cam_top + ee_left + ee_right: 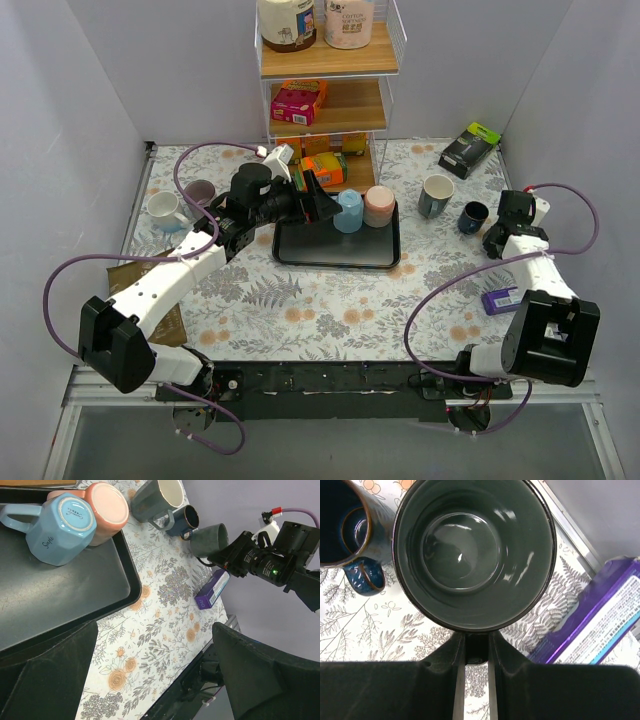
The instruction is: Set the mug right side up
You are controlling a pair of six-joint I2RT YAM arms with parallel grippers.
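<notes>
My right gripper (476,645) is shut on the handle of a dark grey-green mug (474,550). The mug's open mouth faces the wrist camera. In the left wrist view the mug (210,539) hangs tilted above the table, beside a small dark blue cup (184,519). My left gripper (155,675) is open and empty, hovering at the tray's (337,252) left edge. A blue mug (347,210) and a pink mug (379,205) stand upside down on the tray. My right gripper (497,240) is at the far right of the table.
A grey upright mug (436,195) and the dark blue cup (474,216) stand right of the tray. A purple box (500,299) lies near my right arm. A shelf rack (330,100) stands at the back, a black box (469,149) at back right, and two mugs (165,208) at the left.
</notes>
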